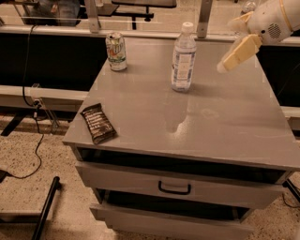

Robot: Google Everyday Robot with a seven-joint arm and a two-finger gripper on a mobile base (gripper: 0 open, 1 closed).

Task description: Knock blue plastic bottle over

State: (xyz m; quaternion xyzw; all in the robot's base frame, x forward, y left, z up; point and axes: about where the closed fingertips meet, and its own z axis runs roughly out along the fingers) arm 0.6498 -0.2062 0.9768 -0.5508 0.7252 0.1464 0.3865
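The blue plastic bottle (183, 58) stands upright at the back middle of the grey cabinet top (225, 122). It is clear, with a white cap and a blue-and-white label. My gripper (225, 46) hangs above the back right of the top, to the right of the bottle and about level with its upper half. Its cream fingers (239, 51) are spread open and hold nothing. A clear gap separates the gripper from the bottle.
A green-and-white soda can (116, 50) stands at the back left. A dark snack packet (98, 123) lies near the front left corner. Two drawers (174, 188) sit slightly pulled out below. A rail runs behind, with a distant clear bottle (248, 7) past it.
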